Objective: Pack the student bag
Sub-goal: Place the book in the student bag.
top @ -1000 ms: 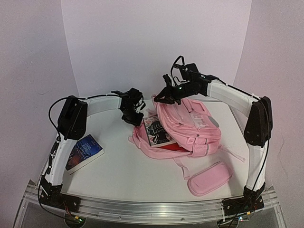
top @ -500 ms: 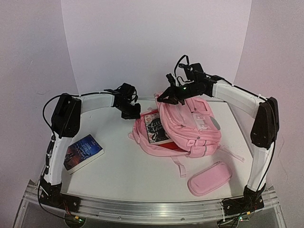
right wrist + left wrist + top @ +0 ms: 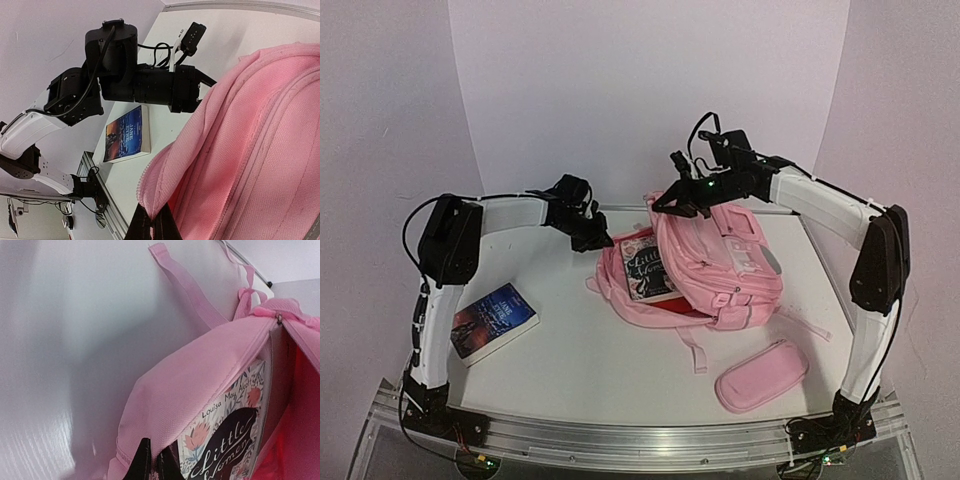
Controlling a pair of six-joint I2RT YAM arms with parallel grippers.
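Observation:
The student bag [image 3: 732, 262], a large pink backpack, lies at the table's middle right with its main mouth pulled open. A "Little Women" book [image 3: 646, 271] sits inside that mouth, cover up. My left gripper [image 3: 602, 240] is shut on the bag's lower left rim; in the left wrist view its fingertips [image 3: 145, 464] pinch the pink fabric [image 3: 190, 390] beside the book [image 3: 235, 435]. My right gripper [image 3: 661, 205] is shut on the upper zip edge at the bag's far end and holds it raised. The right wrist view shows the toothed zip edge [image 3: 150, 185] between the fingertips [image 3: 167, 227].
A blue "Jane Eyre" book [image 3: 493, 320] lies flat at the near left, also seen in the right wrist view [image 3: 128, 135]. A small oblong pink pencil case [image 3: 762, 375] rests near the front right. A loose shoulder strap [image 3: 692, 352] trails toward the front edge.
My left gripper closed on the bag's rim and drew back to the left. The right gripper rose slightly with the upper edge, and the bag's mouth spread wider.

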